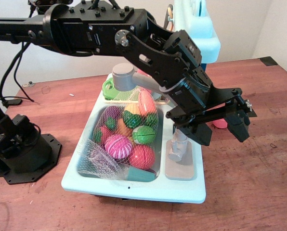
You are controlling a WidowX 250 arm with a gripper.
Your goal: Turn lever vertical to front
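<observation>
Light-blue toy sink (134,185) set on wooden surface (259,183); basin filled with netted bag of toy fruit and vegetables (126,137). Tall grey spout (125,77) partly hidden behind black arm (85,29). Pink object (219,124) glimpsed behind gripper (222,129). Jaws seen apart, nothing held, hung above sink's right edge. Lever (176,150) found on grey base (179,168), just left of and below left jaw; contact cannot be told.

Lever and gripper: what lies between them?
Nothing. In this single view the open gripper hangs just right of the lever, and only the bare sink rim shows in the gap.
</observation>
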